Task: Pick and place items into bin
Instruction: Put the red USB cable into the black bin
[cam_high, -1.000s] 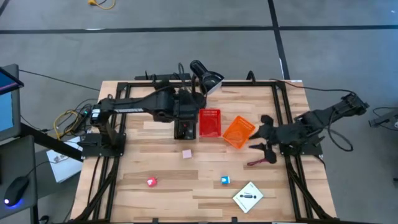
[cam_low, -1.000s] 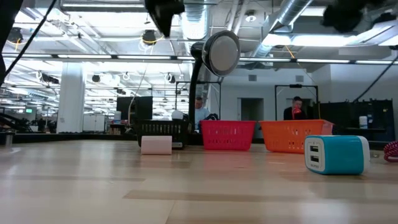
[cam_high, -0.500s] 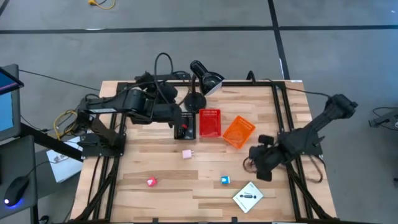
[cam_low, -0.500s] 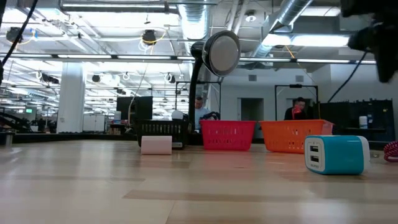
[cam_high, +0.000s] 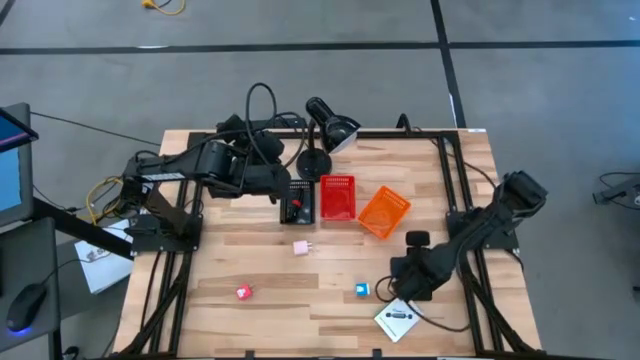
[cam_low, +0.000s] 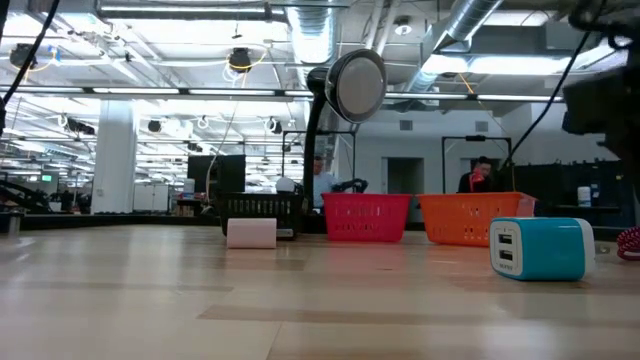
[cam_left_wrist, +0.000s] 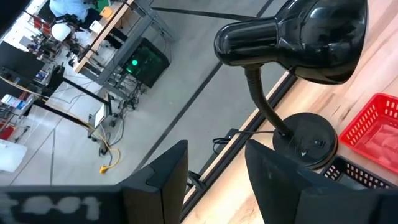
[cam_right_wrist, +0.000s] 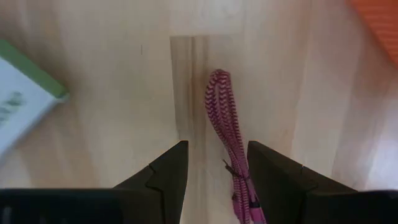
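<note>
right gripper (cam_right_wrist: 214, 180) hovers, jaws spread, over a pink braided cord (cam_right_wrist: 225, 127) (limp and light, best pinched mid-length) on the surface.

Two-arm robot seen from above the desk (cam_high: 330, 300). Both arms are built of dark, near-black links with rounded joint housings. The left arm (cam_high: 215, 165), on the side of the desk nearest the black desk lamp (cam_high: 325, 125), carries a black cable that loops in an arc above its forearm. The right arm (cam_high: 480, 225), on the side opposite the lamp, is the same dark colour, with a blocky housing at its outer joint. Each claw, left claw (cam_left_wrist: 214, 180) and right claw (cam_right_wrist: 214, 177), ends in two flat, matte black fingers with angular, chamfered inner edges and squared tips.
</note>
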